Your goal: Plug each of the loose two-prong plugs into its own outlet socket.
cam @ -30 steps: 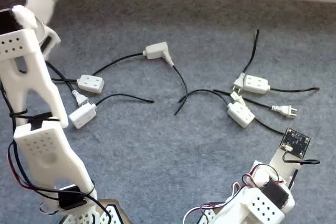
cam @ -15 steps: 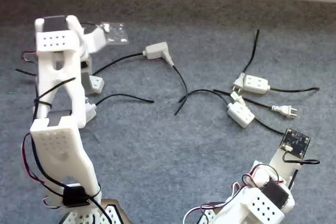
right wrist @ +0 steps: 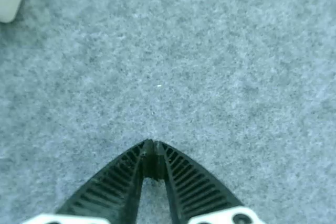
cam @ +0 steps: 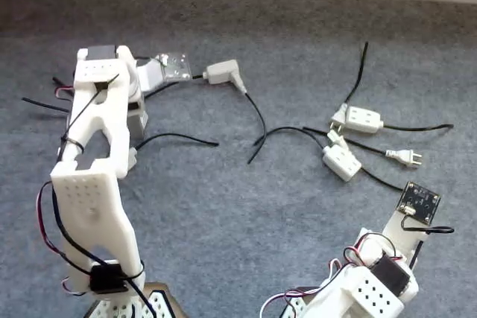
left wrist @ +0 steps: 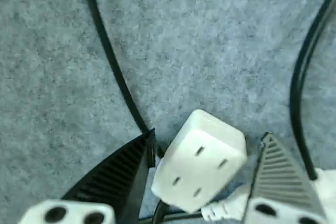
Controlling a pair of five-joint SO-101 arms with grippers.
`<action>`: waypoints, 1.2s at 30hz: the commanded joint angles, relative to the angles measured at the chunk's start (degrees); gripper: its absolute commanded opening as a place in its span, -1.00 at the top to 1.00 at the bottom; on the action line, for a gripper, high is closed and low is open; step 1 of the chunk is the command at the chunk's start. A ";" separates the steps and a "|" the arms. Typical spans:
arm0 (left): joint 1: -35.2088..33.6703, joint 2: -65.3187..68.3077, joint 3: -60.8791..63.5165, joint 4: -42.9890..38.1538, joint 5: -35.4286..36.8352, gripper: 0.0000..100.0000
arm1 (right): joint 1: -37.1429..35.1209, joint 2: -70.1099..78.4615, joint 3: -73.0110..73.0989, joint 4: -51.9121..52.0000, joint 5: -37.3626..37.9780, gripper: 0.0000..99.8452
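Grey carpet (cam: 223, 214) holds scattered cords (cam: 257, 118) — the left gripper (left wrist: 209, 135) stands open astride a white outlet socket (left wrist: 202, 163), the right gripper (right wrist: 152, 143) shut on nothing — and a two-prong plug (cam: 406, 156) lies loose, so most plugging seems left.

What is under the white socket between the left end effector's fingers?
A ribbed white cable end pokes out from beneath the socket, on grey carpet. The socket covers the rest of it, so where it leads cannot be seen.
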State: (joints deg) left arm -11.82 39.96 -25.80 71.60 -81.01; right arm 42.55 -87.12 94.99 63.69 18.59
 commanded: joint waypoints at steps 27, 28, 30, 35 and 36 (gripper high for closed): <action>17.71 -11.12 -28.44 30.59 50.81 0.97 | -0.66 0.66 2.07 -1.45 0.79 0.98; 19.12 -11.47 -25.71 30.59 54.86 0.97 | -0.66 0.66 2.07 -1.45 0.79 0.98; 21.49 -11.82 -20.53 30.59 63.03 0.97 | -0.66 0.66 2.07 -1.45 0.79 0.98; 25.27 -11.56 -10.68 30.42 79.03 0.97 | -0.66 0.66 2.07 -1.45 0.79 0.98; 25.27 -11.56 -9.45 30.42 82.02 0.97 | -0.66 0.66 2.07 -1.45 0.79 0.98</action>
State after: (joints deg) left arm 12.09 31.78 -38.11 101.58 -7.78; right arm 42.55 -87.12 94.99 63.69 18.59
